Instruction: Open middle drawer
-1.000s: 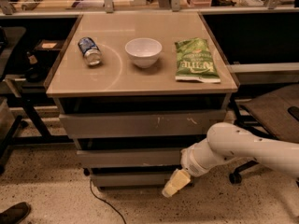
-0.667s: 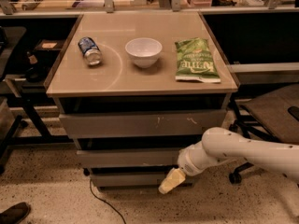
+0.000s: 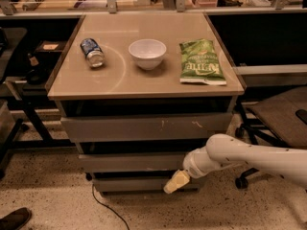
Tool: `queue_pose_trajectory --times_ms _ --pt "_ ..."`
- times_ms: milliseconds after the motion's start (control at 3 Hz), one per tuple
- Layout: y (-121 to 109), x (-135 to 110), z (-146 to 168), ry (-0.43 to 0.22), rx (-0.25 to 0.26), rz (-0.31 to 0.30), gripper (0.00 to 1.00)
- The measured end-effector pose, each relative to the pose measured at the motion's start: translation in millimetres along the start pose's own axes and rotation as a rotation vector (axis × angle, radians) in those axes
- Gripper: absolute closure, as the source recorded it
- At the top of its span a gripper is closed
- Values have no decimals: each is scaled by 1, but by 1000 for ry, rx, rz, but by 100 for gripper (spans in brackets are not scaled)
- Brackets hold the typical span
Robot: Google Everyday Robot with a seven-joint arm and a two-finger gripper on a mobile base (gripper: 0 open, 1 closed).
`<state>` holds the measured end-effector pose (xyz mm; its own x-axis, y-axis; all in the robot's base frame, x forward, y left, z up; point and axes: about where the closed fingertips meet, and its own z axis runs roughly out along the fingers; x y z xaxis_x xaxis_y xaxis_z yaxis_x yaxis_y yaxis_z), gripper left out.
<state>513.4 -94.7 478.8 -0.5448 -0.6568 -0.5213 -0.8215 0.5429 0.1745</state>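
Observation:
The middle drawer (image 3: 129,162) is the wide, shallow grey front between the taller scratched front (image 3: 144,127) above and the narrow bottom front (image 3: 129,184) below. It sits pushed in, with a dark gap above it. My gripper (image 3: 175,181), cream-coloured at the end of a white arm (image 3: 240,155), comes in from the right. It hangs low in front of the cabinet, just under the right part of the middle drawer front and over the bottom front.
On the cabinet top lie a tipped can (image 3: 92,52), a white bowl (image 3: 147,53) and a green chip bag (image 3: 201,62). An office chair (image 3: 276,116) stands at the right. A cable (image 3: 103,206) runs on the floor. A dark table (image 3: 19,87) stands at the left.
My gripper has moved a little to the left and down. The drawers have not moved.

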Motion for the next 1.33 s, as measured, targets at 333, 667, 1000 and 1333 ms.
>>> queue_pose_trajectory --times_ms 333,667,1000,1333 --pt "2 0 2 10 14 -6 0" --pt "-2 -2 10 13 48 -2 0" --pt "-19 -13 16 -14 113 7 0" --pt "-33 -18 22 -31 147 15 0"
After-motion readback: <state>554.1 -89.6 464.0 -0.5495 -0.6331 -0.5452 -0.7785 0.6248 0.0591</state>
